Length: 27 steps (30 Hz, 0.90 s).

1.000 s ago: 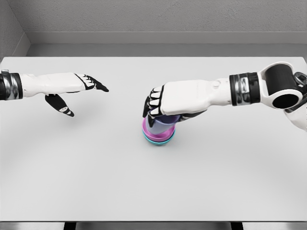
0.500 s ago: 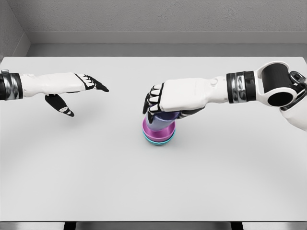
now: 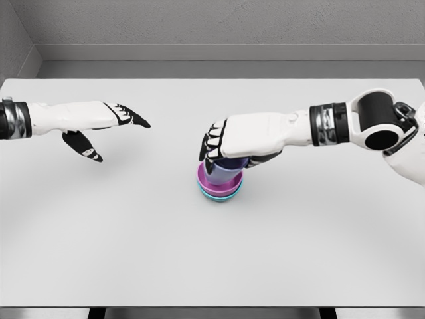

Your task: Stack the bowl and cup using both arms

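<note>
On the pale grey counter (image 3: 133, 246) stands a small stack, a little right of the middle. At the bottom is a teal bowl (image 3: 220, 196), of which only the lower rim shows. Inside it sits a magenta bowl (image 3: 211, 183), and inside that one stands a purple cup (image 3: 222, 173), upright. The right hand (image 3: 229, 143) comes in from the right side and lies over the top of the cup, with its fingers (image 3: 211, 143) curled down on the left side of the cup and the thumb on the other side, so the hand is clamped on the cup. The cup's upper part is hidden under the palm. The cup seems to rest in the magenta bowl, but I cannot tell surely if it touches the bottom. The left hand (image 3: 99, 126) is well apart from the stack, at the left side above the counter, with its fingers stretched out and the thumb pointing down, and it holds nothing. Behind the counter there is a grey wall (image 3: 212, 26).
</note>
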Each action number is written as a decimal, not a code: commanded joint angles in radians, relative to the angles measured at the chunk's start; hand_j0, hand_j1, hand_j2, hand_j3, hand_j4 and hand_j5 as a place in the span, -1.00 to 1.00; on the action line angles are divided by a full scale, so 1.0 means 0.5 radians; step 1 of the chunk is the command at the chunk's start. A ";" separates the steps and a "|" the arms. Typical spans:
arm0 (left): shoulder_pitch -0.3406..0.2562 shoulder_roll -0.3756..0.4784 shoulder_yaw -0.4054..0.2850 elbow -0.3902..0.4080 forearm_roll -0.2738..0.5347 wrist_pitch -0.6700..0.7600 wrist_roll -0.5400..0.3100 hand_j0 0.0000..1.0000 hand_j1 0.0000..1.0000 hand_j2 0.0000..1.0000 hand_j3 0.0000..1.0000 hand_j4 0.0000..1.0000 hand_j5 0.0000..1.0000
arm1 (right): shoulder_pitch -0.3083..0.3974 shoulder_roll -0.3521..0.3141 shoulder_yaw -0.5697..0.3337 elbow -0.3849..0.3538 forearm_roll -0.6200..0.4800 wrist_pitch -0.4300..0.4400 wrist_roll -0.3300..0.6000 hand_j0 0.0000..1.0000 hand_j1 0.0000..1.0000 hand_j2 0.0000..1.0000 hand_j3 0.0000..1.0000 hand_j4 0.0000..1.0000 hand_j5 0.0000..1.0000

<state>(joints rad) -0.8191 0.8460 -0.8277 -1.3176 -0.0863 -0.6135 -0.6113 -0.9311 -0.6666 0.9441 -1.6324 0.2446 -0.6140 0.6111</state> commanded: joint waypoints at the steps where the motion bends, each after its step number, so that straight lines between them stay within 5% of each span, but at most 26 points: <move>1: 0.000 0.001 0.002 0.000 0.013 0.005 0.001 1.00 1.00 1.00 1.00 1.00 1.00 | 0.000 0.005 0.026 0.001 -0.007 0.006 0.000 0.13 0.13 0.13 0.13 0.13 0.13; 13: 0.000 0.001 0.002 0.000 0.013 0.005 0.001 1.00 1.00 1.00 1.00 1.00 1.00 | 0.012 0.023 0.035 0.004 0.042 0.006 0.000 0.21 0.21 0.21 0.21 0.21 0.21; 15: 0.000 0.001 0.002 0.000 0.013 0.005 0.001 1.00 1.00 1.00 1.00 1.00 1.00 | 0.009 0.026 0.032 0.004 0.075 0.006 0.000 0.38 0.38 0.38 0.38 0.38 0.38; 18: 0.000 0.001 0.002 0.000 0.013 0.005 0.001 1.00 1.00 1.00 1.00 1.00 1.00 | 0.009 0.026 0.029 0.004 0.220 0.006 0.000 1.00 1.00 1.00 1.00 1.00 1.00; 27: 0.000 0.001 0.002 0.000 0.013 0.005 0.001 1.00 1.00 1.00 1.00 1.00 1.00 | -0.003 0.005 -0.087 -0.027 0.189 0.006 0.000 1.00 1.00 1.00 1.00 1.00 1.00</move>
<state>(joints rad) -0.8191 0.8460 -0.8277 -1.3176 -0.0862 -0.6134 -0.6113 -0.9296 -0.6579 0.9298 -1.6394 0.3463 -0.6139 0.6114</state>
